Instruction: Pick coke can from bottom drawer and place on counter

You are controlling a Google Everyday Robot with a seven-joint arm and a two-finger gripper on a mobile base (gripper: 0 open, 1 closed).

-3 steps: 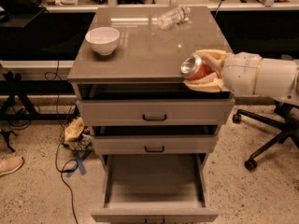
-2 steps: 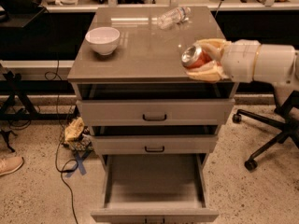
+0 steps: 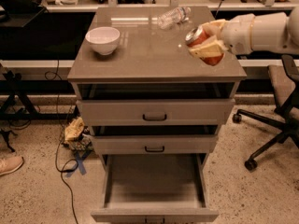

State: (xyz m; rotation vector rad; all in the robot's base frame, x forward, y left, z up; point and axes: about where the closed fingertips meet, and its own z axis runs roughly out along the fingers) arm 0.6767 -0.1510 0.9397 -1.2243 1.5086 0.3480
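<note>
My gripper [image 3: 204, 40] reaches in from the right and is shut on the coke can [image 3: 202, 43]. The red can with its silver top is tilted, top toward the left. It hangs just above the right part of the counter [image 3: 149, 55]. The tan fingers [image 3: 208, 49] wrap the can above and below. The bottom drawer [image 3: 154, 185] is pulled wide open below, and its inside shows nothing in it.
A white bowl [image 3: 103, 39] stands on the counter's left part. A clear plastic water bottle [image 3: 173, 17] lies at the back of the counter. The two upper drawers [image 3: 155, 112] stand slightly open. An office chair [image 3: 275, 101] is at the right. Cables and rags lie on the floor at the left.
My gripper has carried the can farther back, from the counter's front right edge to above the counter's right part.
</note>
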